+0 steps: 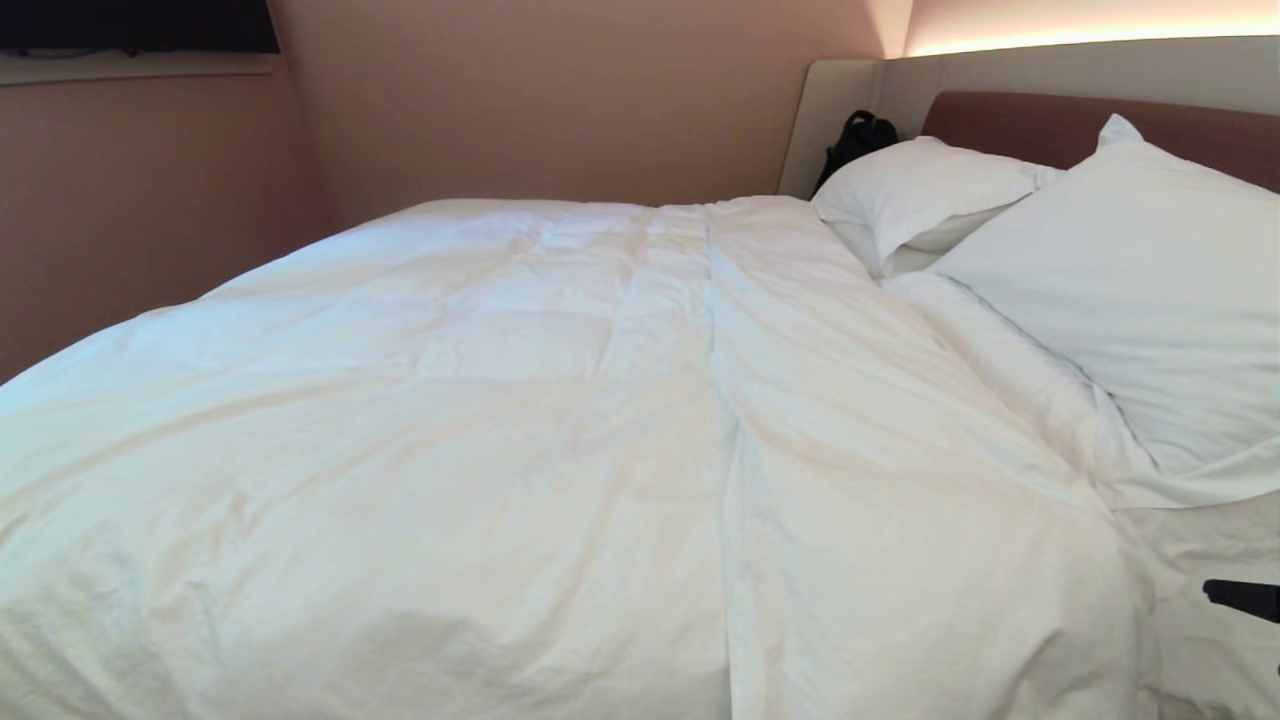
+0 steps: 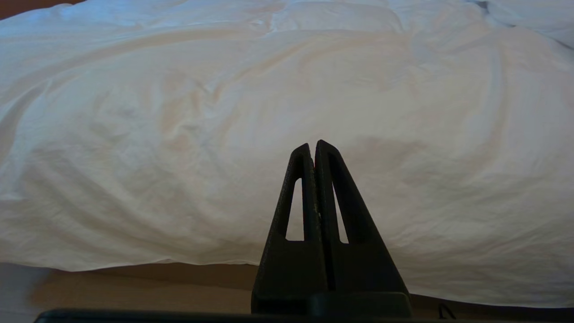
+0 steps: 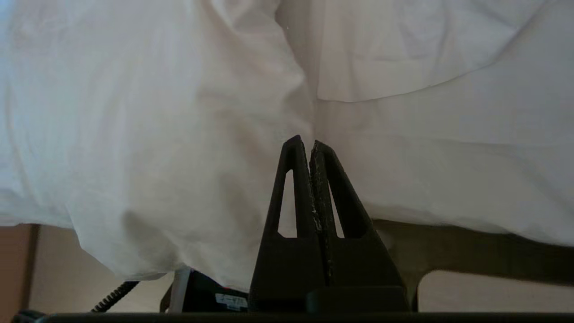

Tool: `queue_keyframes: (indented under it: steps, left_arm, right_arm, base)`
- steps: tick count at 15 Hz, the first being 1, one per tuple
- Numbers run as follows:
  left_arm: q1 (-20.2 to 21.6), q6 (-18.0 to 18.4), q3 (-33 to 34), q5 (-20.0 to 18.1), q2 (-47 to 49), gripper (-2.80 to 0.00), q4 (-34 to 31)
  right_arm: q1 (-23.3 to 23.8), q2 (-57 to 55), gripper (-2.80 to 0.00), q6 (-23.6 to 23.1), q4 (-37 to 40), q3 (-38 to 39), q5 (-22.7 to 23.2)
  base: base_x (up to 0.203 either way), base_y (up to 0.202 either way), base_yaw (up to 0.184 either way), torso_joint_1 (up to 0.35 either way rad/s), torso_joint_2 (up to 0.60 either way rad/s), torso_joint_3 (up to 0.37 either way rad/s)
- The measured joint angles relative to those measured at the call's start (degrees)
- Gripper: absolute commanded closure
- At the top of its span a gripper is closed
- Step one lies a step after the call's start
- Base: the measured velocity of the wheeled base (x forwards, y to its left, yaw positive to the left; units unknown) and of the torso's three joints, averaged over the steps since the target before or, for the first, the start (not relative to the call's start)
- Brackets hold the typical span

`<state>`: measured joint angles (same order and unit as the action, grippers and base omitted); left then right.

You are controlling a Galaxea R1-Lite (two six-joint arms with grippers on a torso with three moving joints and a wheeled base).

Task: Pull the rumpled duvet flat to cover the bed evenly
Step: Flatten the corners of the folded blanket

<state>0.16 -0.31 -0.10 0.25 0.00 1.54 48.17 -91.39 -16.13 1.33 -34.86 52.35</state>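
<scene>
The duvet lies spread over most of the bed, reaching from the foot end up to just short of the two pillows at the headboard, and it looks largely flat, with a long crosswise crease nearer the head end and shallow wrinkles across the puffy surface. Toward the head end on the near side, beside the near pillow, a patch of the sheet is bare and the duvet's corner there is turned in at a slant, so the cover is not yet even at that corner. On the near edge the duvet hangs over the side of the mattress, with one fold drooping lower than the rest. The right end effector is at that near edge by the head-end corner, its fingers pressed together and empty, the tips close before the hanging cloth where the duvet's edge meets the sheet; no fabric is pinched between them. The left end effector sits low before the near side of the bed further toward the foot, also closed on nothing and apart from the cloth. By my reading the bulk of the spreading is done; what is left is drawing the near head-end corner out square and smoothing the remaining creases.
</scene>
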Motion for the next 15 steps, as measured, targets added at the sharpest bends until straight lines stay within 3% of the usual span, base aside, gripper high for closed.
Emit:
queue_keyframes:
  steps: [6,13,14,15]
  left_arm:
    - [0.00,0.00,0.00,-0.03,0.00,0.00,-0.02]
    - [0.00,0.01,0.00,-0.01,0.00,0.00,0.02]
    - [0.00,0.00,0.00,-0.01,0.00,0.00,0.00]
    - [0.00,-0.02,0.00,0.02,0.00,0.00,0.01]
  right_arm:
    - [1.75,-10.17,0.00,-10.33,-0.40,-3.72,9.64]
    - [1.44,-11.30,0.00,-13.88,-0.74,-1.51,10.95]
    - [1.44,-10.95,-2.80,-14.12,-1.06,-0.14,10.88]
    - [1.45,-10.60,-2.80,-14.28,-1.89,0.71,10.85]
  base:
    - [0.000,0.000,0.000,0.000,0.00,0.000]
    - [0.000,0.000,0.000,0.000,0.00,0.000]
    - [0.000,0.000,0.000,0.000,0.00,0.000]
    - [0.000,0.000,0.000,0.000,0.00,0.000]
